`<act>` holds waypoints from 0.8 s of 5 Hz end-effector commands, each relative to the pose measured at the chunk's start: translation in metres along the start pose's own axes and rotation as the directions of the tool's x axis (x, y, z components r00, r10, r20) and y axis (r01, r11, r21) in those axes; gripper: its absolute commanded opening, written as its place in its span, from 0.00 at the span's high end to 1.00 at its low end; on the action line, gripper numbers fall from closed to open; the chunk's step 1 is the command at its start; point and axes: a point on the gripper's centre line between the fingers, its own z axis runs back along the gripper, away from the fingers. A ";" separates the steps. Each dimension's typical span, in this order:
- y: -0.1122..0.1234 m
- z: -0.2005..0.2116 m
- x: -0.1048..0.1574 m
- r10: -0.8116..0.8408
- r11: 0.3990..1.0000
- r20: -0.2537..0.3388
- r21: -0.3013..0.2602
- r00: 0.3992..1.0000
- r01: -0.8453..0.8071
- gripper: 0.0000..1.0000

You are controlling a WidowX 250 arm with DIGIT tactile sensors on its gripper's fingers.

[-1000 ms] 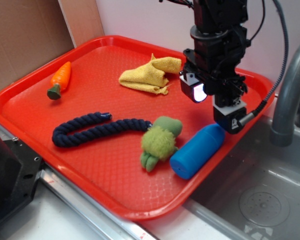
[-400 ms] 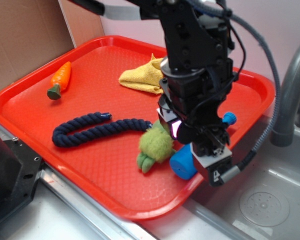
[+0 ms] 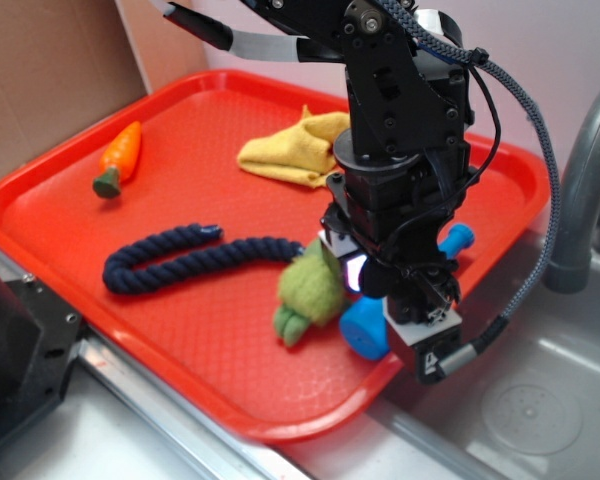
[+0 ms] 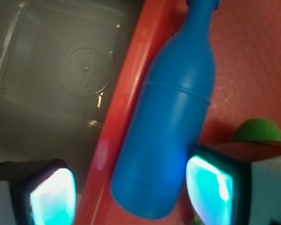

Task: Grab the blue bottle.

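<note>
You have brought the black gripper across from above the far edge of the red plastic tray until its spread fingers straddle the bright blue smooth plastic bottle. The bottle lies on its side along the tray's raised edge next to the sink, its base between the pads. One glowing pad sits just beside the body; the other hangs out past the rim. The fuzzy green plush toy has been nudged slightly. You look ready to close, not yet gripping.
</note>
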 end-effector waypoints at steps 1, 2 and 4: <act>0.027 -0.025 0.035 -0.053 0.996 -0.141 -0.084 0.989 0.041 1.00; 0.034 -0.025 0.031 -0.053 0.992 -0.230 -0.124 0.972 0.025 1.00; 0.086 0.064 0.030 0.013 1.000 -0.086 0.010 0.996 -0.012 1.00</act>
